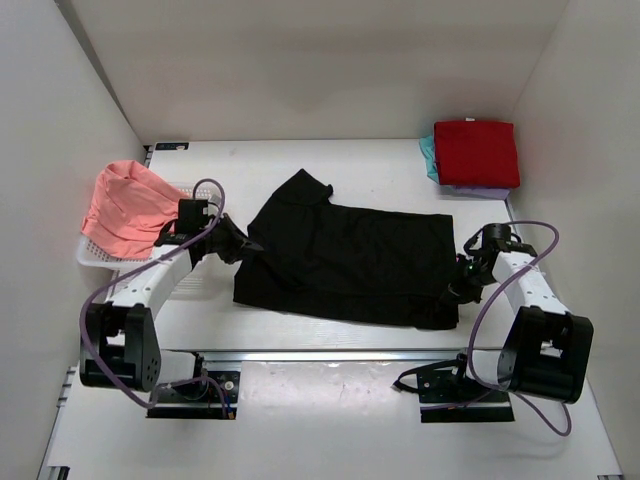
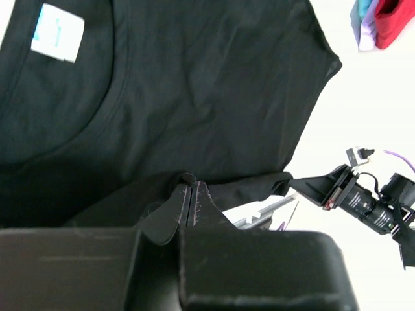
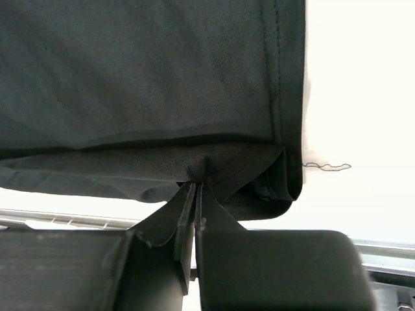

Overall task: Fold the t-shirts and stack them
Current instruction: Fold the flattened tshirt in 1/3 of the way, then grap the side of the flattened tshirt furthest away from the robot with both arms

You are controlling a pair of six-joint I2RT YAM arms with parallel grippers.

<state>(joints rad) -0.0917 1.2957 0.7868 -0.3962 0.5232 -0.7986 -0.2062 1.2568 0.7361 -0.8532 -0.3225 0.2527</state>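
Note:
The large black t-shirt lies spread across the middle of the table, one sleeve pointing to the back. My left gripper is shut on its left edge; the left wrist view shows the pinched fold at the fingertips, with the collar and a white label beyond. My right gripper is shut on the shirt's near right corner, where the hem bunches. A folded red shirt tops a stack over teal and lilac ones at the back right. A salmon-pink shirt lies in the basket.
A white mesh basket stands at the left edge beside my left arm. White walls enclose the table on three sides. A metal rail runs across the near edge between the arm bases.

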